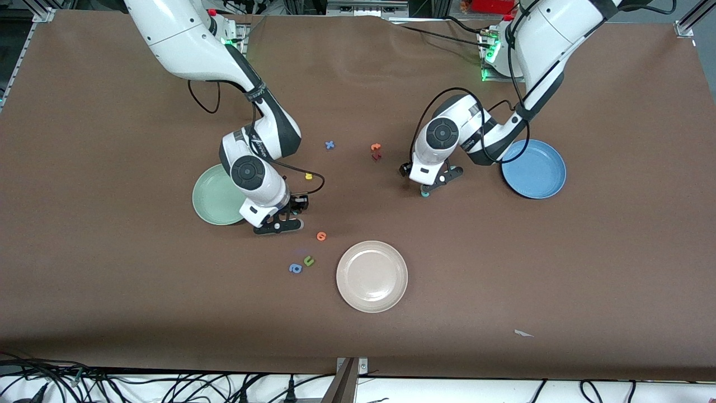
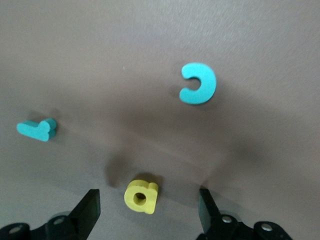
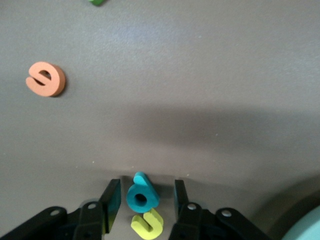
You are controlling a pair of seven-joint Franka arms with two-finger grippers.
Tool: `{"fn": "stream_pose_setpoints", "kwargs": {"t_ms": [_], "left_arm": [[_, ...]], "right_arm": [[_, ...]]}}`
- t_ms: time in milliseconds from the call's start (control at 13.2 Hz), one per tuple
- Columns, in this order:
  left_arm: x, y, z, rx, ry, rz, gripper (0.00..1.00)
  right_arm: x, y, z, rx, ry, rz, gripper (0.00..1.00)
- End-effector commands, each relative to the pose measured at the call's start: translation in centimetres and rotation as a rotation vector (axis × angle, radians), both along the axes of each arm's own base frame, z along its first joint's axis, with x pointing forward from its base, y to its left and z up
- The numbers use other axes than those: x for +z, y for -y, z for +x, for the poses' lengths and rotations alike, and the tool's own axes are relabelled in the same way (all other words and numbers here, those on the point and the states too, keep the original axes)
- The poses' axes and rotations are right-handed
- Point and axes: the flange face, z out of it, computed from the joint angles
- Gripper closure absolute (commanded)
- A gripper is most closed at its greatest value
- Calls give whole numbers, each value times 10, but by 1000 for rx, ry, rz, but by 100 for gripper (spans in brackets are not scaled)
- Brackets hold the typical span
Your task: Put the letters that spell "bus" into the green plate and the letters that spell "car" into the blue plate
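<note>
Neither letter is in hand yet. The left pincer [image 2: 145, 207], open at frame bottom, straddles the yellow "a" [image 2: 141, 196]; the right pincer [image 3: 142, 200], part-closed, flanks the teal "b" [image 3: 141, 193]. Closing the left comes next.

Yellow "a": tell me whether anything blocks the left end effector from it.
Nothing visible does. The left end effector is open with the yellow "a" on the table between its fingers; the teal "c" and teal "r" lie apart.

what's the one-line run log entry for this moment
left gripper: open, straddling yellow a | right gripper: closing around teal b | green plate, blue plate: no letters
</note>
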Motion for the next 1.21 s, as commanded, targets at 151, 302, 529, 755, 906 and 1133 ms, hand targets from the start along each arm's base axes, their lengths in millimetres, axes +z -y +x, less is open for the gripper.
{"fn": "stream_pose_setpoints", "kwargs": {"t_ms": [151,302,529,755,906,1133], "left_arm": [[23,-29,-5,-59,-6,-145,19],[23,-27,-5,-57,-2,-155,19],[19,-22,-8,-54,1,-169,19],[10,-15,-13,-55,7,-173,18],[7,-15,-14,-61,5,-167,19],[0,-20,-13,-78,12,-149,19]], "right_arm": [[-10,-3,-6,-2,4,-7,63],[-13,-4,-7,5,1,-10,77],[-8,-3,-4,14,5,-11,91],[28,12,10,0,29,-18,91],[57,28,20,-21,35,-33,91],[86,72,23,0,-42,-98,90]]}}
